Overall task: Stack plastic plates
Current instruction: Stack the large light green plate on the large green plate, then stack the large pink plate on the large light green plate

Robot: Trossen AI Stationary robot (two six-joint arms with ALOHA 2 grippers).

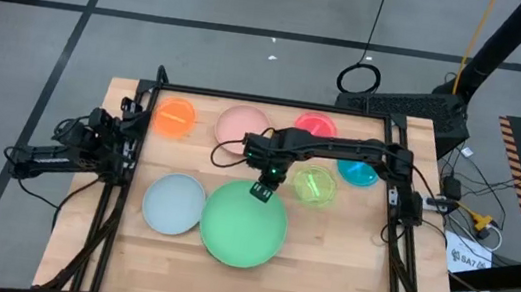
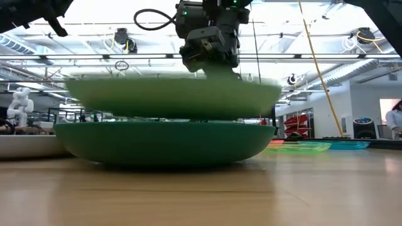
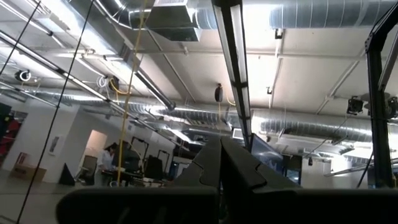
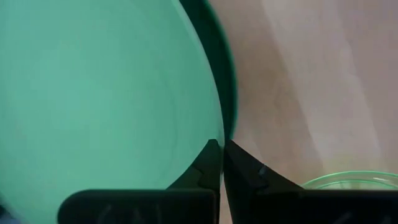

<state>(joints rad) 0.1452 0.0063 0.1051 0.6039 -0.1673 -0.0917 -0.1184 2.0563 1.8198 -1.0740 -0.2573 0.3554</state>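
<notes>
**Two dark arms, cabled and lit**

Both arms are black and jointed. The right arm carries looping black cables and a small green light at its wrist. Its gripper has dark wedge-shaped fingers. The left arm is tangled with black cabling.

The large light green plate is held level just above the large dark green plate, apart from it, near the table's front middle. The pale blue plate lies just beside them. Along the far side lie the orange plate, the pink plate and the red-pink plate. The blue plate and the translucent yellow-green plate lie nearer.
</notes>
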